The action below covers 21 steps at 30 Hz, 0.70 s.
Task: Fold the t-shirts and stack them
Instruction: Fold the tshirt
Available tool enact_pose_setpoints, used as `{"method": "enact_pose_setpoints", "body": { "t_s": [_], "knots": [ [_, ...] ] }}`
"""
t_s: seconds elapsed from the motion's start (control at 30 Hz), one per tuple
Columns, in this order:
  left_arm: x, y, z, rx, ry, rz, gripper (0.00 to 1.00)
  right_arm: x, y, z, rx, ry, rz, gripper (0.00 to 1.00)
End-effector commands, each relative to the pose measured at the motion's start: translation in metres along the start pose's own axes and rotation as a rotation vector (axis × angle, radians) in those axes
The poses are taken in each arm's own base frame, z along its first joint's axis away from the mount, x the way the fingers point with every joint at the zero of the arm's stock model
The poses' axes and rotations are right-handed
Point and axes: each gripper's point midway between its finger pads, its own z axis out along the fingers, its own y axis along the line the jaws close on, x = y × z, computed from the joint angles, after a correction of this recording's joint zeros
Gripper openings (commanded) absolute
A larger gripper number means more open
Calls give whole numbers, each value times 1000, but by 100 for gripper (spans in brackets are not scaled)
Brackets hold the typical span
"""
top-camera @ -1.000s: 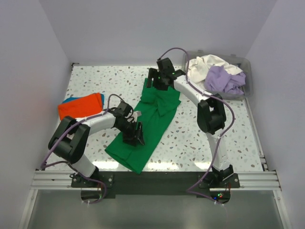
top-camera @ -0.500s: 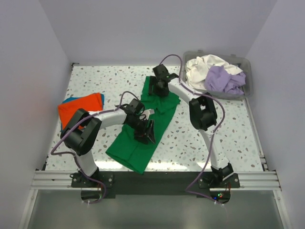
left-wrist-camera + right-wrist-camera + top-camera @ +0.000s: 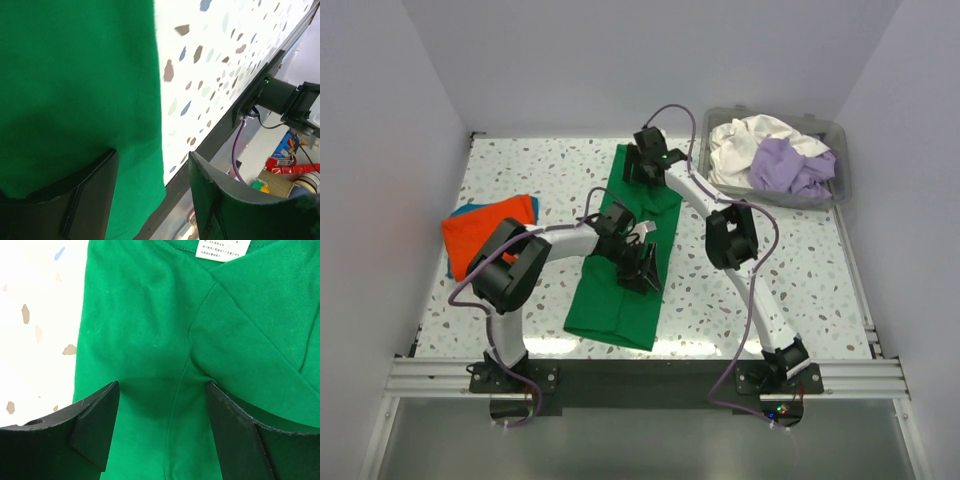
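Observation:
A bright green t-shirt [image 3: 620,290] lies on the table as a long folded strip, running from the back middle to the near edge. My left gripper [image 3: 640,266] is open low over the strip's right side; in the left wrist view [image 3: 152,155] the cloth's right edge [image 3: 75,75] runs between the fingers. My right gripper [image 3: 646,166] is open low over the strip's far end; the right wrist view [image 3: 161,386] shows a fold seam and a white label [image 3: 220,249] between and beyond the fingers. An orange t-shirt [image 3: 488,226] lies folded on a blue one [image 3: 463,211] at the left.
A clear plastic bin [image 3: 840,170] stands at the back right, holding a crumpled white t-shirt [image 3: 745,140] and a lavender one [image 3: 790,165]. The table's near edge and metal rail [image 3: 640,375] lie just past the green strip's end. White walls enclose the table.
The green shirt has swung from a diagonal lie to nearly straight front to back. My left gripper moved right with it; my right gripper moved left and back along the far end.

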Motion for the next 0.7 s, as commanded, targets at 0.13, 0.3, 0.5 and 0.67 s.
{"method": "enact_pose_setpoints", "body": {
  "t_s": [0.13,0.3,0.5,0.67],
  "knots": [
    [-38,-38,-20,10,-151,133,63,13,-6,5,-90,61,-54,75],
    [-15,-22,-40,-94,-149,210,64,-18,28,-41,-246,39,-109,75],
    [17,16,-42,-206,-109,205,64,-8,21,-71,-240,77,-118,70],
    [34,32,-29,-200,-38,157,64,19,2,-71,-187,153,-111,55]
  ]
}}
